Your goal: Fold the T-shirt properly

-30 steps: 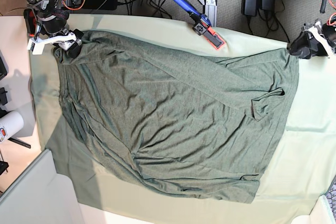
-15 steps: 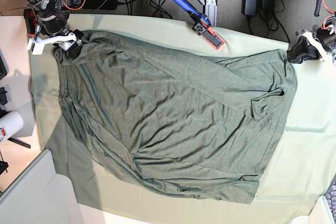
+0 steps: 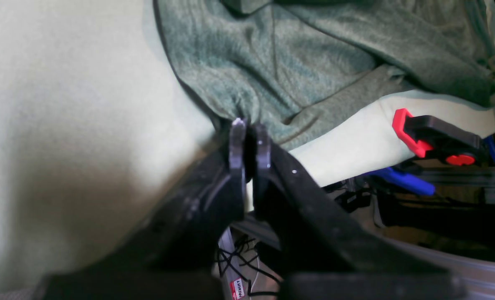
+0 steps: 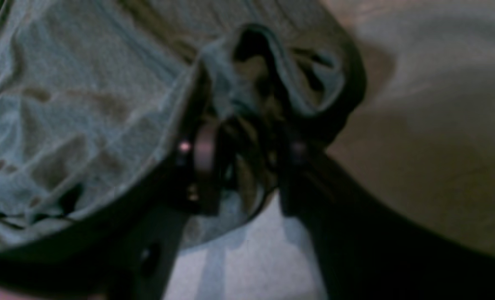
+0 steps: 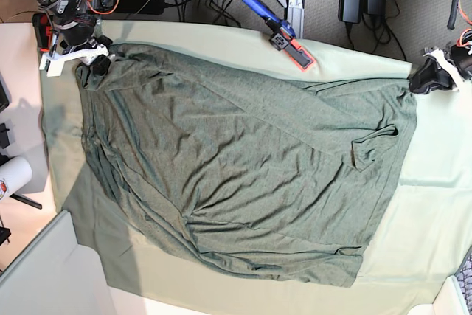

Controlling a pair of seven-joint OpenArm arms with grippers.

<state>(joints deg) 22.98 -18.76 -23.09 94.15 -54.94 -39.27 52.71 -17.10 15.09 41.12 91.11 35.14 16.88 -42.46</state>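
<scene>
Thin, wrinkly olive-green knit T-shirt (image 5: 243,175) lies spread w/ creases over the pale mint table cloth (image 5: 435,212), which it covers only in the middle. At the shirt's far corner on base view's right, the left gripper (image 3: 249,125) is clenched on the hem, prob. to lift that corner for a fold. At the opposite far corner, the right gripper (image 4: 241,146) straddles bunched fabric, jaws part-way apart; can't tell if it grips yet. Beyond the shirt's far edge, a red-and-blue clamp (image 5: 284,35) pins the cloth.

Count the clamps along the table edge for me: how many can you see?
2. One red-jawed, blue-handled clamp grips the back edge of the table cloth, just beyond the T-shirt; another is at the back corner, by the right gripper. More may sit outside the views.
</scene>
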